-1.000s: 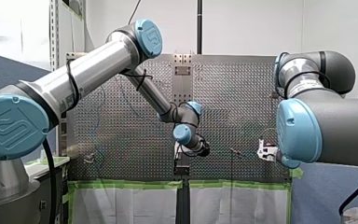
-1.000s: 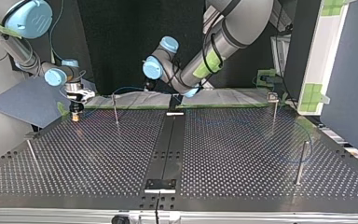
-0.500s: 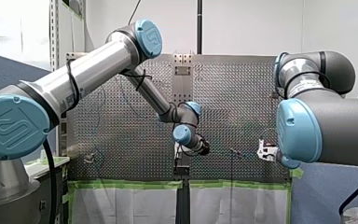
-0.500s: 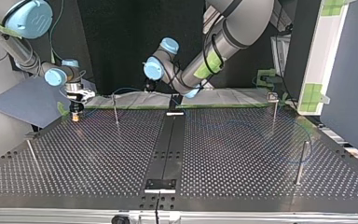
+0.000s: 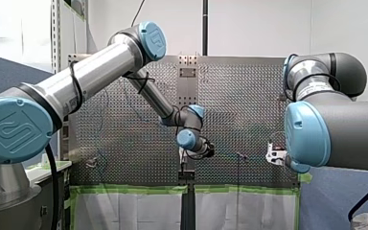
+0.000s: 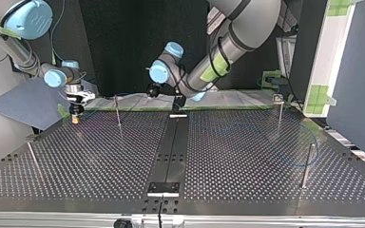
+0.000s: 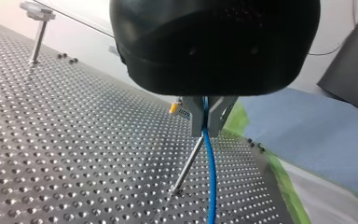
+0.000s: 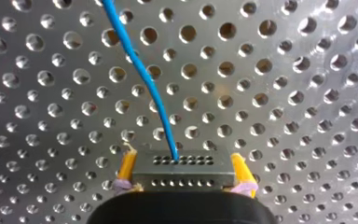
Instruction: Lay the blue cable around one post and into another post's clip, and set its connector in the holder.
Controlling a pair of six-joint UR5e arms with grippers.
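My left gripper, black with metal fingers, is shut on the blue cable, which hangs down from it toward the perforated table. A thin post stands just ahead of it. In the right wrist view my right gripper is shut on the dark connector, yellow pads on both of its ends, and the cable leaves the connector's face. In the top view my right gripper hovers at the table's far left corner and my left gripper hangs near the far middle.
Thin posts stand on the table: one near my right gripper, one with a clip at the far right, one at the right, one at the near left. A black strip runs down the middle.
My left wrist has turned and shifted slightly, toward the top view's right, with the cable still in its fingers. My right arm has shifted slightly, toward the top view's left.
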